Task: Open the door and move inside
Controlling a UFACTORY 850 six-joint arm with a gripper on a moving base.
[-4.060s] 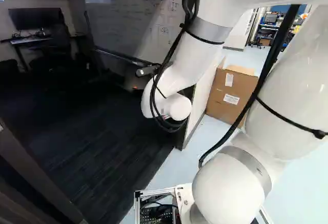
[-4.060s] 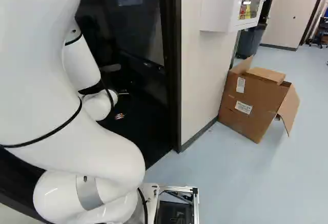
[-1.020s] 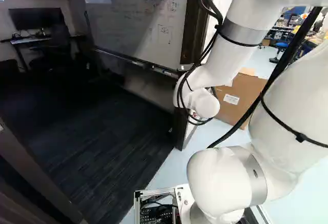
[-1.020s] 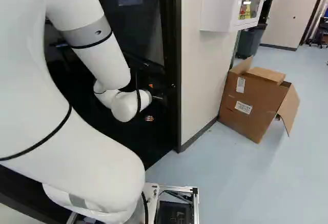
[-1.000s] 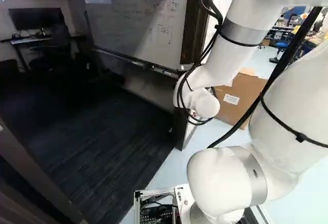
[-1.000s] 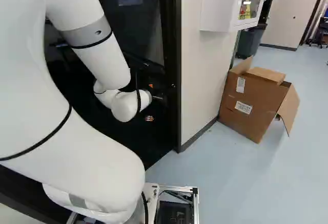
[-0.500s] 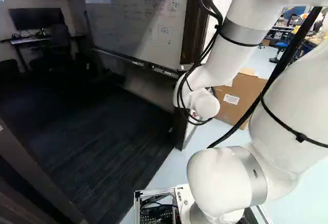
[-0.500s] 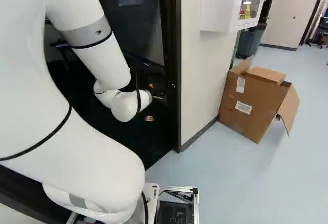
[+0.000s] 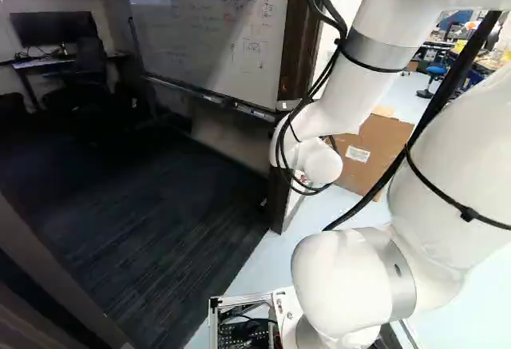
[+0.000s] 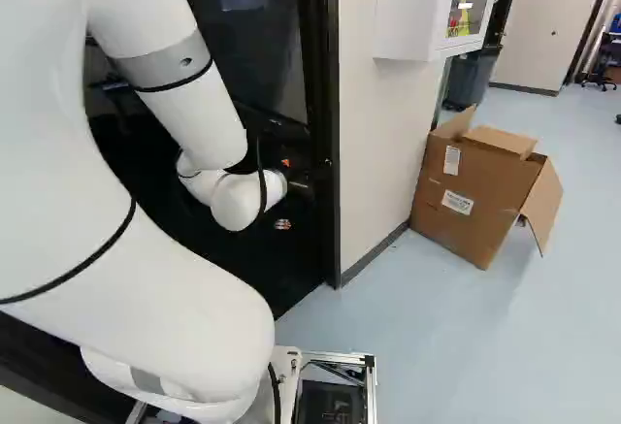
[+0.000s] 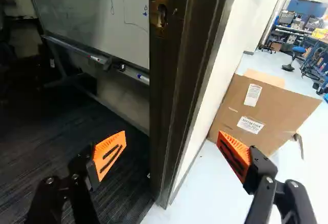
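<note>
You've got the hand out by the open doorway, the dark door frame ahead & btwn its fingers in the wrist view; they're spread wide. Metal strike plate is up on that frame. Dark carpet & whiteboard are inside, L of it; cardboard box is outside, R, beside the wall. Dark slanted edge, lower L in the L base view: can't tell if door or frame.

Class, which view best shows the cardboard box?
Right base view: nothing hides the cardboard box or its flaps. In the left base view the arm covers part; in the wrist view, the end effector does.
</note>
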